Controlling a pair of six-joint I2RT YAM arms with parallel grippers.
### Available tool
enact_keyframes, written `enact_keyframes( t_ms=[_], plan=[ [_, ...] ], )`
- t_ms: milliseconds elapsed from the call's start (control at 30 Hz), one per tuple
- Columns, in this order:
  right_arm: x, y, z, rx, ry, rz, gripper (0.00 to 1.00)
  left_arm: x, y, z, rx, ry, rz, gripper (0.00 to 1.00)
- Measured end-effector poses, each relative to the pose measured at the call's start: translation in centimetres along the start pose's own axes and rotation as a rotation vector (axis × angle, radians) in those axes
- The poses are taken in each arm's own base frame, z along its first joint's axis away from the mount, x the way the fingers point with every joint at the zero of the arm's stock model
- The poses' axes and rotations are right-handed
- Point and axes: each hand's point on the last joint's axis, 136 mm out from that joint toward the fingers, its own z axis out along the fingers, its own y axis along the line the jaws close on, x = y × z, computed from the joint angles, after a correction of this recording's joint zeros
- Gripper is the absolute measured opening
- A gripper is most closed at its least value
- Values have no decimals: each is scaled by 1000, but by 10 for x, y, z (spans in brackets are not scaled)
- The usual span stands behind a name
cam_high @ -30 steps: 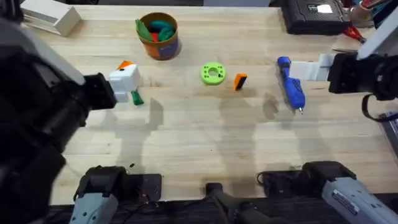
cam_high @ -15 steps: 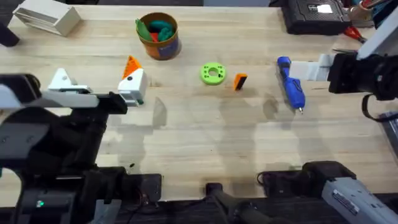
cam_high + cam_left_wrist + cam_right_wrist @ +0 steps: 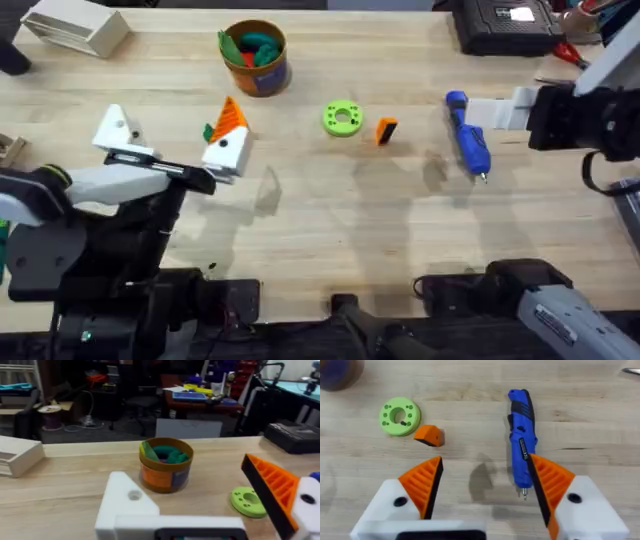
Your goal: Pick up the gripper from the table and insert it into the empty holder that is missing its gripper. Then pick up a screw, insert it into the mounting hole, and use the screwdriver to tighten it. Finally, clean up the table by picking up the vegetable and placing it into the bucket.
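Observation:
My left gripper [image 3: 172, 120] hangs open over the table's left side. One finger is the bare white holder [image 3: 118, 130] with its mounting hole [image 3: 134, 495]. Its other finger carries an orange pad [image 3: 272, 490]. A sliver of dark green, likely the vegetable [image 3: 208, 132], peeks out beside that finger. The loose orange gripper [image 3: 386, 130] lies right of a green ring [image 3: 342, 118]. Further right lies the blue screwdriver [image 3: 468, 140], with my right gripper [image 3: 497, 112] open beside it. A dark speck [image 3: 212, 266], perhaps a screw, lies near the front edge. The bucket [image 3: 257, 60] stands at the back.
A white box [image 3: 78, 28] sits at the back left and a black device [image 3: 500, 25] at the back right. The bucket [image 3: 166, 465] holds green and red pieces. The right wrist view shows the screwdriver [image 3: 521, 455], orange gripper [image 3: 429, 435] and ring [image 3: 399, 412] ahead of my right gripper [image 3: 484, 467].
The left arm has pulled back and swung; its gripper shifted right toward the bucket, and both its fingers now show spread apart. The right arm has not moved.

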Motion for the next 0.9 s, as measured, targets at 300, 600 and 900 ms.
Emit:
enact_keyframes(
  t_ms=[300, 600, 900],
  plan=[
    [0, 0, 0, 0, 0, 0, 990, 13, -38, -2, 230, 25, -1, 985],
    [0, 0, 0, 0, 0, 0, 991, 40, -77, -15, 496, 62, 53, 985],
    [0, 0, 0, 0, 0, 0, 991, 50, -105, -34, 699, 71, 87, 985]
  ],
)
